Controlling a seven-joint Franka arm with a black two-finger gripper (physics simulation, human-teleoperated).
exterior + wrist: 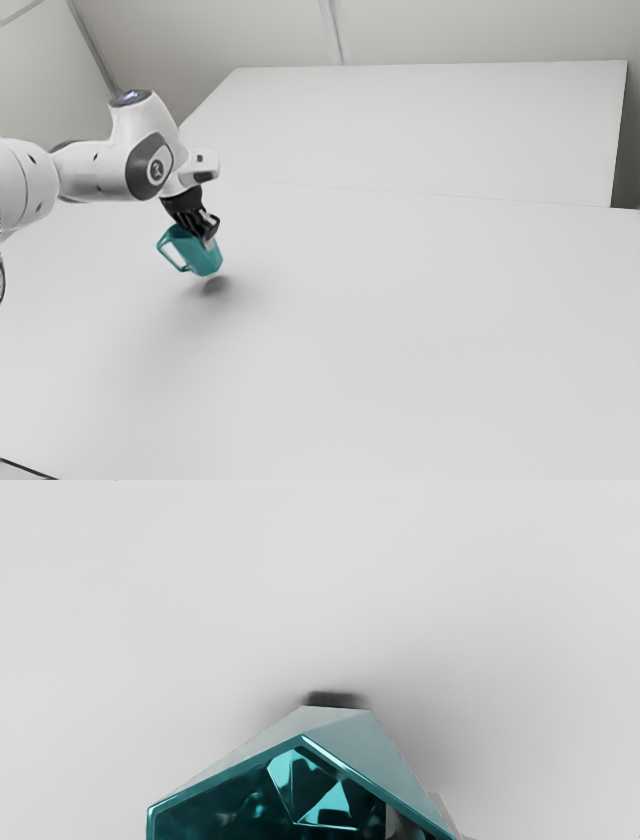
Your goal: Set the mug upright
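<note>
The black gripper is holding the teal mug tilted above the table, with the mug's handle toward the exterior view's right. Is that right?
Not quite: the exterior view shows the handle toward that view's left. The rest stands: the black gripper is holding the teal mug tilted above the table.

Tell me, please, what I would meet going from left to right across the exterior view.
The arm's rounded white link → the tilted teal mug → the right edge of the pale back panel.
</note>
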